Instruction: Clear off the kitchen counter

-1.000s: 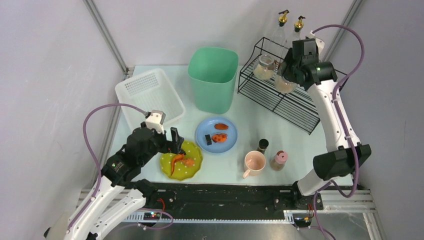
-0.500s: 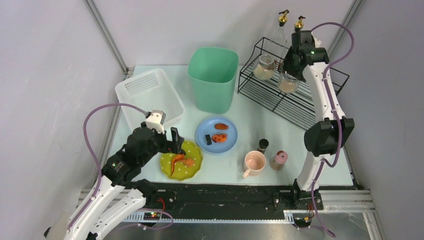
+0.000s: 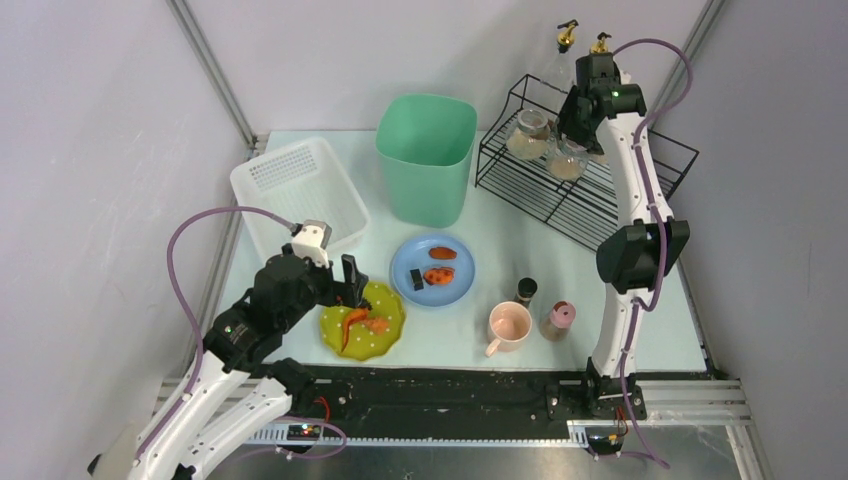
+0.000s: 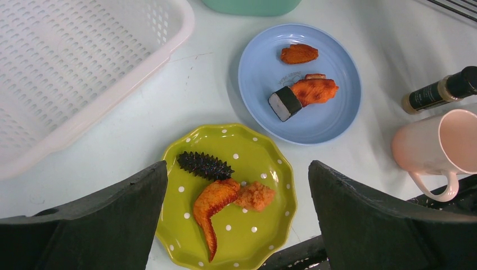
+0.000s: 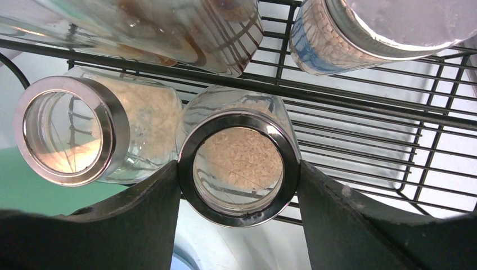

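Right arm: over the last second it has drawn its elbow in and straightened up over the wire rack (image 3: 600,205). The glass jar (image 5: 238,160) it carries has moved only slightly, ending close beside the second jar (image 5: 67,129) at the rack's left end. Left arm: no change.

Right gripper (image 5: 239,185): closed on the jar, one finger pressed to each side of the metal lid ring. Cannot tell whether the jar's base bears on the wires yet. My reading: this jar is as good as stowed, and release is the step in hand.

Left gripper (image 4: 236,219): spread wide, holding nothing, hanging over the green plate (image 4: 264,225).

Worktop (image 3: 500,238): fills the middle of the overhead view, between the arm bases and the back wall. It carries two plates, a mug, two small bottles, the basket and the bin, so most of the clearing is left.

Materials and shapes:
- Jars: clear rounded glass, pale grain inside, shiny steel lids with glass windows.
- Rack: thin black wire, open grid.
- Green plate: glossy, scalloped, white-dotted, holding a spiky dark piece, an orange wing and a crumbed lump.
- Blue plate (image 4: 264,67): smooth, round, with a black-wrapped roll and two orange pieces.
- Mug (image 4: 439,146): matte pink, loop handle.
- Basket (image 3: 300,190): white perforated plastic.
- Bin (image 3: 425,155): mint plastic, tapered.
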You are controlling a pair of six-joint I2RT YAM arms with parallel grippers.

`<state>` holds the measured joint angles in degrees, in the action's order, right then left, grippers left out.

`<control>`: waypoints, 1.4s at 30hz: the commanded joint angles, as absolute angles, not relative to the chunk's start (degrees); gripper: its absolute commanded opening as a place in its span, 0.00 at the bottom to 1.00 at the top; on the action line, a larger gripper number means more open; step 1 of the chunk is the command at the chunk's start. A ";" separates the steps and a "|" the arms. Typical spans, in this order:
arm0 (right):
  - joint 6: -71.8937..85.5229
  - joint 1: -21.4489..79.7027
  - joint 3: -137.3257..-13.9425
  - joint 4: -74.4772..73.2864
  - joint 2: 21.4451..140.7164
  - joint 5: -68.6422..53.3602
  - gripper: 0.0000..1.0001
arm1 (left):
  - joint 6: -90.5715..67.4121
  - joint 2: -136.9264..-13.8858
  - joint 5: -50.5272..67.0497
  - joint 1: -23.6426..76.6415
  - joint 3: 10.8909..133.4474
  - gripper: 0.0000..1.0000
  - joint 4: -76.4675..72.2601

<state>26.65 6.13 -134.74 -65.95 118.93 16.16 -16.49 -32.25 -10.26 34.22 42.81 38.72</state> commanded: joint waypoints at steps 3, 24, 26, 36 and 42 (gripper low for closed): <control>26.62 6.42 -137.10 -67.01 120.76 14.45 0.64 | -15.91 -32.43 -9.77 34.21 42.72 0.98 38.02; 21.25 20.69 -110.93 -52.12 90.71 28.45 1.00 | -15.91 -31.88 -9.77 34.25 42.78 0.98 37.97; 21.35 22.89 -102.00 -48.07 84.42 28.89 0.99 | -15.97 -31.76 -9.86 34.21 42.80 0.98 38.01; 24.41 27.41 -71.91 -41.16 63.44 17.98 0.99 | -16.01 -32.03 -8.90 34.26 42.88 0.98 38.05; 25.72 35.58 -64.42 -44.48 64.69 24.50 0.99 | -16.15 -31.50 -9.00 34.27 42.77 0.98 37.96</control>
